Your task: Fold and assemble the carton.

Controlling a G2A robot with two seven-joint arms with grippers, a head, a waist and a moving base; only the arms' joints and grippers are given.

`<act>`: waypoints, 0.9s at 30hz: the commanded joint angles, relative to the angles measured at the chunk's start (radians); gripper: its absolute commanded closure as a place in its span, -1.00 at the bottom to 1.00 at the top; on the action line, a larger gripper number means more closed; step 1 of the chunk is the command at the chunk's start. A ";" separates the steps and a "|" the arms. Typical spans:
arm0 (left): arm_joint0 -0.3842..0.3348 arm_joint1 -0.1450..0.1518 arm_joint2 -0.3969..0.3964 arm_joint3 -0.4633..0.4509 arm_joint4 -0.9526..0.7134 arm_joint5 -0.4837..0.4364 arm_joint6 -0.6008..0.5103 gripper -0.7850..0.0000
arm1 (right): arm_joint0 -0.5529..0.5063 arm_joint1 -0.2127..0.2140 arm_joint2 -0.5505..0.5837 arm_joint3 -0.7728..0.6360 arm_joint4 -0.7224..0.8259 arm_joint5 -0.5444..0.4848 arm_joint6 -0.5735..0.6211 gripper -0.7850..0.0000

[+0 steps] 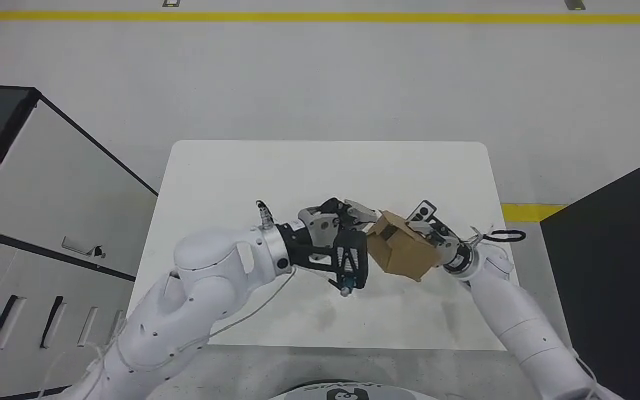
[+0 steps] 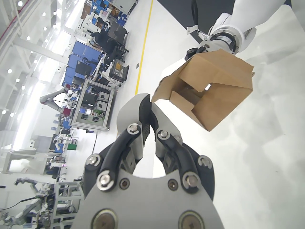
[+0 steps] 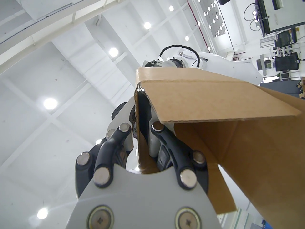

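Likely light, bendy brown cardboard carton (image 1: 400, 248) above white table's (image 1: 300, 180) right edge, wall pinched in right tool (image 3: 143, 129), left tool (image 2: 149, 110) shut on nothing beside a flap (image 2: 163, 90) (crushes easily; grip near creases).

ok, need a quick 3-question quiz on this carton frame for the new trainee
1. True or false: the left gripper is clamped on the carton.
2. Pick one: the carton end facing the left gripper is A) taped shut, B) open and partly folded in, C) pressed flat.
3. Fill in: a cardboard edge of the carton is pinched in the ____ gripper.

Key
1. False. The left gripper is shut on nothing, with its tips close beside a flap.
2. B.
3. Right: the right gripper is shut on the carton.
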 commanded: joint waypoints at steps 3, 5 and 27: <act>-0.015 0.002 -0.001 -0.009 0.016 -0.032 0.003 1.00 | 0.002 0.003 0.005 -0.006 -0.057 -0.033 -0.025 1.00; -0.033 0.000 0.022 -0.007 0.033 -0.054 0.002 1.00 | 0.002 0.005 0.009 -0.010 -0.091 -0.053 -0.042 1.00; -0.111 -0.033 0.143 0.082 -0.038 -0.071 -0.099 1.00 | -0.036 0.005 0.066 -0.061 -0.038 -0.102 -0.022 1.00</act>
